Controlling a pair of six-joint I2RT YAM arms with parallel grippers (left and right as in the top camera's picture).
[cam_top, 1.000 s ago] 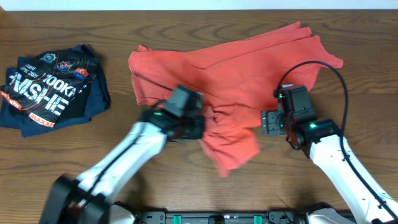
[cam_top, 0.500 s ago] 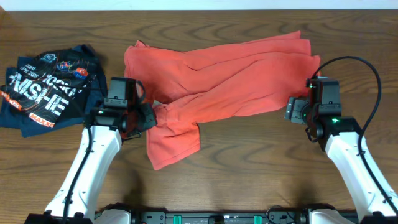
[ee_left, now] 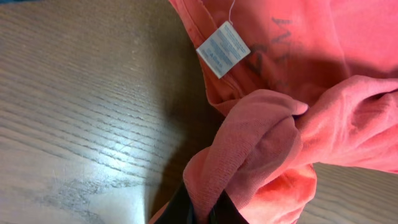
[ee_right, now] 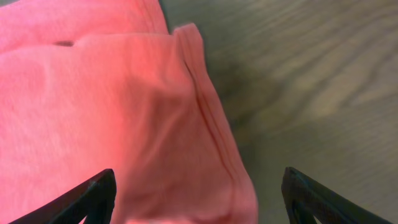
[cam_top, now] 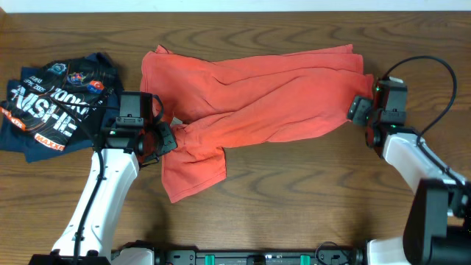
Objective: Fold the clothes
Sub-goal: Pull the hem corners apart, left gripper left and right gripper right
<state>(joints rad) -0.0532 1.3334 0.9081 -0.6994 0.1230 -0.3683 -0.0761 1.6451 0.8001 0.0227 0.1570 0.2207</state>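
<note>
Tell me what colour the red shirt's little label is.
Pale bluish white label with tiny print; clearest in the left wrist view.

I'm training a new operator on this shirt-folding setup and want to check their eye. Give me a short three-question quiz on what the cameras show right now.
1. True or false: the left arm's jaws are shut on a bunched fold of the coral-red T-shirt.
2. Where does the dark printed garment lie? A) on the table, to the left of the T-shirt; B) on top of the T-shirt; C) to the right of the T-shirt.
3. Fill in: in the left wrist view, a small white ___ shows on the T-shirt's seam.

Key: 1 true; 2 A; 3 label.
</note>
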